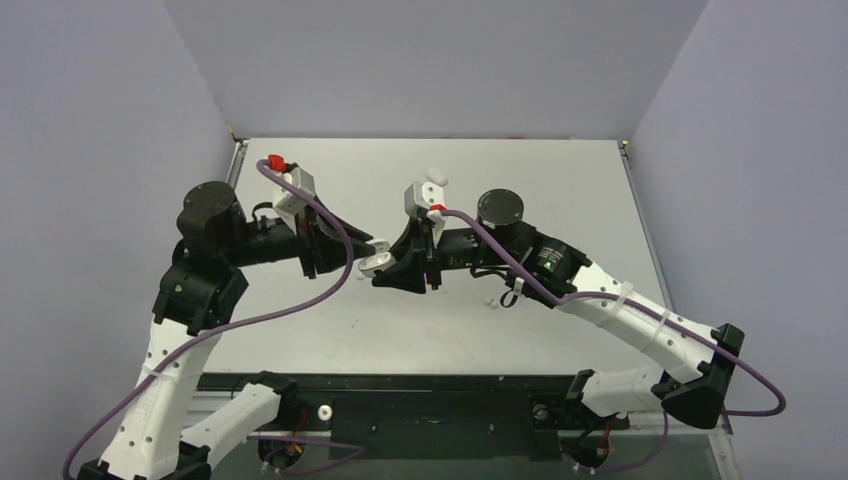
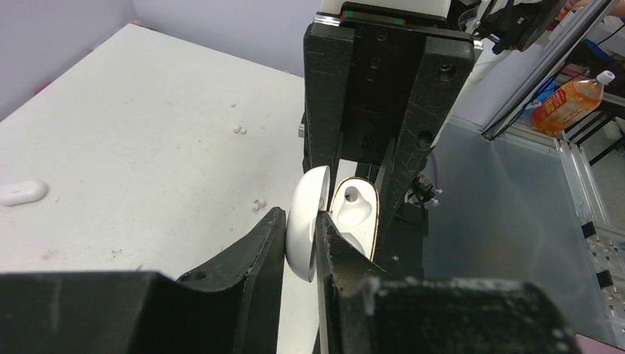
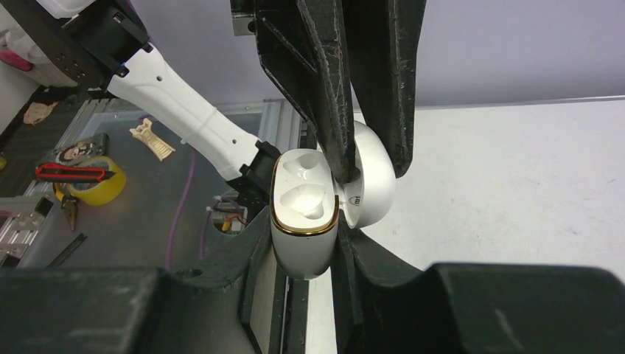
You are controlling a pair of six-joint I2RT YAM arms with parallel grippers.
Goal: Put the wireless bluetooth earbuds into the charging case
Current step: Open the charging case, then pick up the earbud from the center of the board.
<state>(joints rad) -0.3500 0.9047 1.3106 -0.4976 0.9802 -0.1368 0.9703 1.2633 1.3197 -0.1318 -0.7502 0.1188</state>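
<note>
At the left gripper (image 2: 301,217): black fingers drawn narrow, pinching the domed lid (image 2: 308,188) of the small glossy white rounded plastic charging case (image 3: 304,254). Holds that lid swung back on its hinge, presumably to leave the mouth of the case exposed. Hangs well above the table, resting on nothing.

Straight ahead of those fingertips, tip to tip, faces the right gripper (image 3: 304,230), also narrow, clamped on the sides of the case's gold-rimmed lower half. Reads as a two-handed brace: body pinned from one side, lid from the other, against swinging shut or twisting during loading. Shows two moulded sockets (image 3: 304,198) inside the rim, both apparently vacant.

Down on the table, behind the right gripper's fingertips: the wireless bluetooth earbuds (image 1: 492,299), tiny white plastic crumbs, well apart from the case and untouched. Leaves no free fingers for fetching them; judged early in the task. On the far side of the right gripper, a white pill-shaped piece (image 1: 436,177), too small to identify.

Beneath both grippers: matt white tabletop (image 1: 560,200), faintly scuffed. Around it, plain lilac-grey walls (image 1: 420,60) on three sides.
</note>
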